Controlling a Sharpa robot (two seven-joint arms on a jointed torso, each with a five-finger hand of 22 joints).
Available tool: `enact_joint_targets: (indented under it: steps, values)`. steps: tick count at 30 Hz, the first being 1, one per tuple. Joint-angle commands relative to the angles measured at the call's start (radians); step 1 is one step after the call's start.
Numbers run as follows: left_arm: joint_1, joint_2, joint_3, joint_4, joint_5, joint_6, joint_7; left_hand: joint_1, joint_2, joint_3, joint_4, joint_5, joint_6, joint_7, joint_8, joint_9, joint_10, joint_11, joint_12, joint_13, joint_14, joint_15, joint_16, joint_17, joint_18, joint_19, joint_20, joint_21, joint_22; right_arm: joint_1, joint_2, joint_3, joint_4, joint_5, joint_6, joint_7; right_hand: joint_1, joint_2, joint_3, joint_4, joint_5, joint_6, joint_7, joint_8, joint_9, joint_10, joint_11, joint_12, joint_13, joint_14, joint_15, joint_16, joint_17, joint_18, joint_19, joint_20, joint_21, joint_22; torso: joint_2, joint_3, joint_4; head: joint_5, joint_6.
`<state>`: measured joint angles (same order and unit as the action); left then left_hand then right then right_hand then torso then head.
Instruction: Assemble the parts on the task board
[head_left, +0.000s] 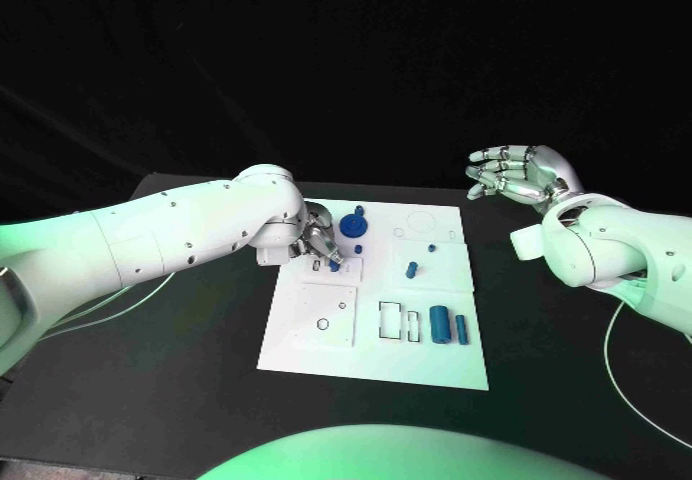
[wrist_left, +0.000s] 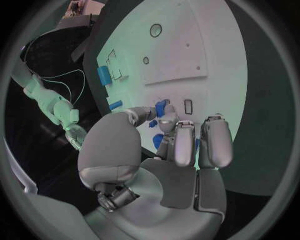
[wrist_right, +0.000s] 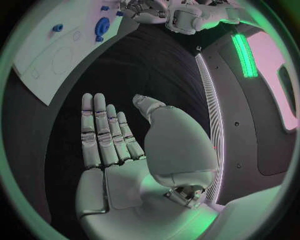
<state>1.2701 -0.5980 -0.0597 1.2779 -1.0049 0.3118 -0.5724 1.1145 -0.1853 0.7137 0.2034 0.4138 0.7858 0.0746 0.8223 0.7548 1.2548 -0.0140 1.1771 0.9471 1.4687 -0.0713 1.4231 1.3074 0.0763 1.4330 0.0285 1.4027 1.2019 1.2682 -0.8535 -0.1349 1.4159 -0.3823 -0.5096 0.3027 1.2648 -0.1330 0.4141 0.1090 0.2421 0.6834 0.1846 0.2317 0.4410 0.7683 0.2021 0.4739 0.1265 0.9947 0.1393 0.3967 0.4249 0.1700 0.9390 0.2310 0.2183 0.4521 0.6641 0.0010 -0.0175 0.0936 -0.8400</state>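
The white task board (head_left: 375, 355) lies in the middle of the black table. My left hand (head_left: 320, 243) hovers over its far left part, and thumb and a finger pinch a small blue part (head_left: 335, 265) close to the board's surface. In the left wrist view that small blue part (wrist_left: 161, 106) sits between the fingertips beside a small rectangular slot (wrist_left: 188, 106). A round blue part (head_left: 355, 226) stands just behind the hand. A small blue peg (head_left: 413, 268) lies mid-board, and two blue cylinders (head_left: 449, 325) lie at the near right. My right hand (head_left: 519, 172) is raised beyond the board's right side, open and holding nothing.
Black-outlined rectangular slots (head_left: 392, 320) sit beside the cylinders, and a small ring (head_left: 325, 323) lies on the near left panel. Thin cables (head_left: 635, 380) run over the table at the right. In the right wrist view the board (wrist_right: 50, 55) lies far beyond the open right hand (wrist_right: 119, 150).
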Motion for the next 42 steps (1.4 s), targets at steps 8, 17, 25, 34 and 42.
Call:
enact_joint_targets:
  steps: [8,17,25,34,42]
  values:
    - [-0.003,-0.002,-0.002,-0.003,-0.002,0.045,-0.015,0.006,0.002,0.209,-0.212,0.009,0.008,-0.008,0.004,0.001,0.005,0.000,-0.002,-0.002,0.042,-0.007,0.002,0.045,-0.006,0.002,-0.001,0.005,0.001,-0.002,0.000,0.000,-0.001,-0.001,0.009,0.009,-0.002,0.008,-0.008,-0.001,0.005,-0.006,0.088,0.006,-0.001,-0.004,0.002,0.004,-0.002,-0.007,-0.002,-0.005,-0.001,0.006,-0.003,0.003,-0.004,-0.002,0.000,-0.0012,0.0024,-0.002,-0.003]
    - [-0.003,-0.007,-0.002,-0.002,-0.009,0.028,-0.014,0.003,-0.003,0.209,-0.213,0.039,0.013,-0.010,0.007,0.003,0.007,-0.001,-0.005,-0.008,0.042,-0.008,0.002,0.046,-0.006,0.004,-0.001,0.006,0.003,-0.003,0.000,0.000,-0.001,-0.001,0.009,0.009,-0.002,0.008,-0.008,-0.001,0.005,-0.006,0.088,0.006,-0.001,-0.004,0.002,0.004,-0.003,-0.007,-0.002,-0.005,-0.001,0.006,-0.003,0.003,-0.005,-0.002,0.000,-0.0017,0.0008,-0.001,-0.003]
    - [-0.003,-0.005,-0.002,0.000,-0.012,0.017,-0.009,0.001,-0.005,0.208,-0.213,0.048,0.015,-0.011,0.009,0.004,0.009,-0.002,-0.004,-0.007,0.042,-0.009,0.001,0.046,-0.007,0.005,-0.001,0.007,0.006,-0.003,0.000,0.000,0.000,-0.001,0.009,0.010,-0.002,0.008,-0.008,-0.001,0.005,-0.006,0.088,0.006,-0.001,-0.004,0.002,0.004,-0.003,-0.007,-0.002,-0.005,-0.001,0.006,-0.003,0.003,-0.005,-0.002,0.000,-0.0010,0.0011,0.000,-0.003]
    - [-0.003,0.004,-0.002,-0.001,-0.012,0.027,-0.012,-0.003,-0.005,0.205,-0.210,0.055,0.017,-0.011,0.011,0.005,0.015,-0.002,0.001,-0.002,0.042,-0.009,0.001,0.046,-0.007,0.007,-0.002,0.009,0.011,-0.003,0.001,0.000,-0.001,-0.001,0.010,0.009,-0.002,0.008,-0.008,-0.001,0.005,-0.006,0.088,0.006,-0.001,-0.004,0.002,0.004,-0.003,-0.007,-0.002,-0.005,-0.001,0.006,-0.003,0.003,-0.005,-0.002,0.001,0.0002,-0.0010,0.000,-0.006]
    - [-0.003,0.018,-0.002,-0.011,-0.011,0.040,-0.021,-0.015,-0.004,0.195,-0.201,0.062,0.023,-0.017,0.017,0.010,0.027,-0.006,0.008,0.004,0.043,-0.012,0.001,0.047,-0.008,0.009,-0.003,0.011,0.014,-0.004,0.001,0.000,0.000,-0.001,0.013,0.006,-0.003,0.009,-0.009,0.000,0.005,-0.007,0.089,0.007,-0.002,-0.005,0.002,0.005,-0.004,-0.008,-0.002,-0.007,-0.001,0.006,-0.004,0.004,-0.006,-0.004,0.001,0.0004,-0.0006,-0.003,-0.008]
